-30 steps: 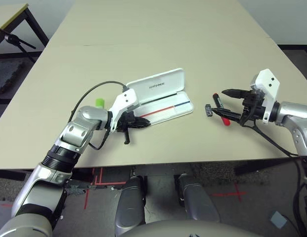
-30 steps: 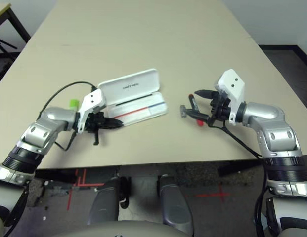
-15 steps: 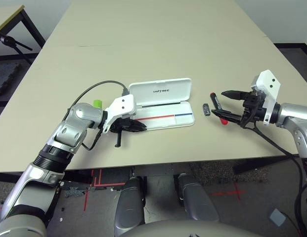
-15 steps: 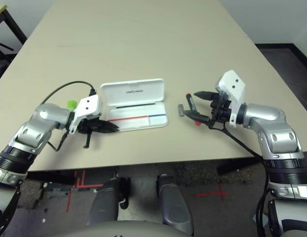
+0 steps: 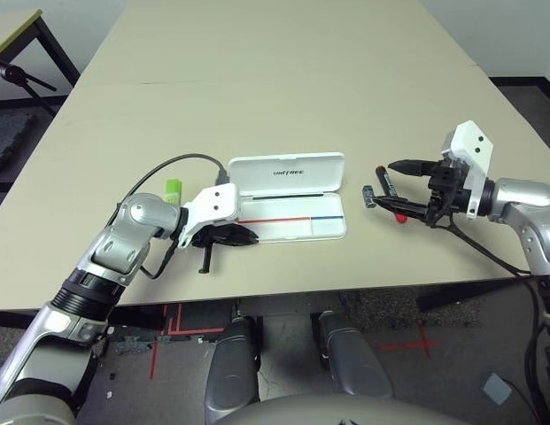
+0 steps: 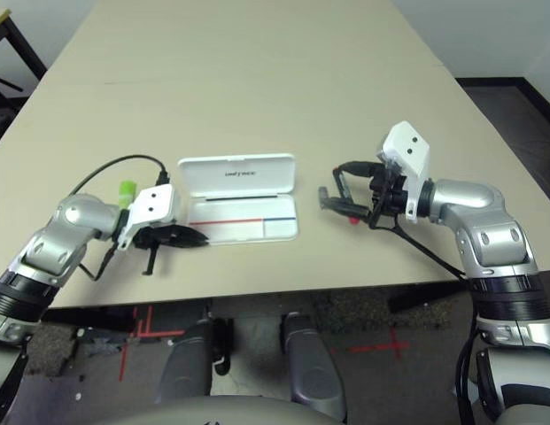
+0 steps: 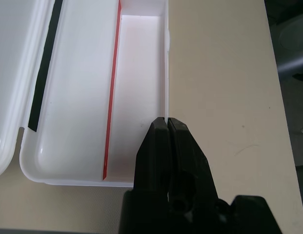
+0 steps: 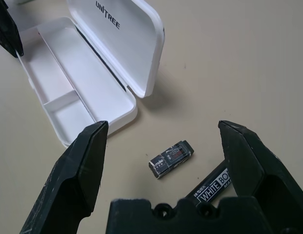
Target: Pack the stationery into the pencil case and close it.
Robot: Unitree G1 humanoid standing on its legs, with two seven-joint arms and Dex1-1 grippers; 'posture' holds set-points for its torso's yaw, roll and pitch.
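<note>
My left gripper is clenched on nothing, tips at the open case's near wall. My right gripper gapes wide above the block and marker, right of the case. The highlighter lies left of the case.

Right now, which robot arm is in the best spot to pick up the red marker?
Probably the right. The right gripper hangs open right over the red marker and the small dark block. The left gripper is shut, at the far end of the open pencil case.
</note>
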